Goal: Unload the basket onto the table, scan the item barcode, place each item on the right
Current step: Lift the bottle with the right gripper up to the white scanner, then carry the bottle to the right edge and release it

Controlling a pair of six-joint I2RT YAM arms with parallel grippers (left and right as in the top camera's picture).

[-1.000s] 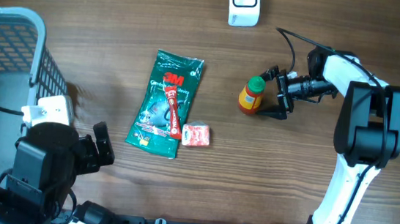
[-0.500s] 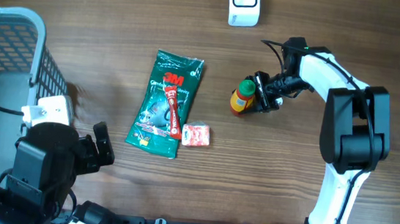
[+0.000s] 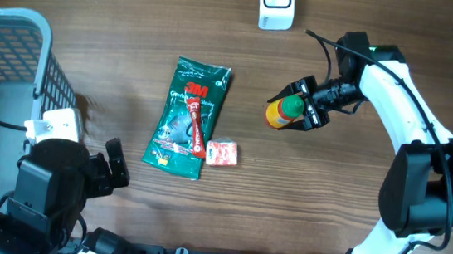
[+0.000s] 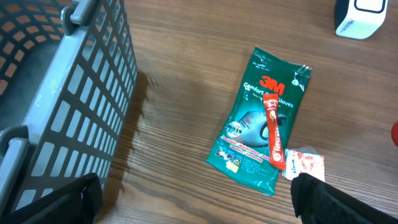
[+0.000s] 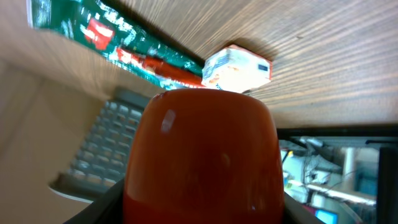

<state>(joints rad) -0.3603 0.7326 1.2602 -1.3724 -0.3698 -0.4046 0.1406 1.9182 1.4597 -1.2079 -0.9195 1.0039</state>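
The right claw point(image 3: 295, 109) is closed across the small orange bottle point(image 3: 277, 114) near its green-capped end. The bottle is held tilted, cap toward the arm, right of centre over the wooden bench point(image 3: 352, 206). To the left of the bottle and apart from it, a green 3M packet point(image 3: 190, 117) lies flat with a small red-and-white sachet point(image 3: 222, 152) just beside its lower right corner. A white scanner unit point(image 3: 276, 4) stands at the far edge, and the left claw point(image 3: 117, 164) sits at the near left, jaws apart, beside the grey basket point(image 3: 49, 68).
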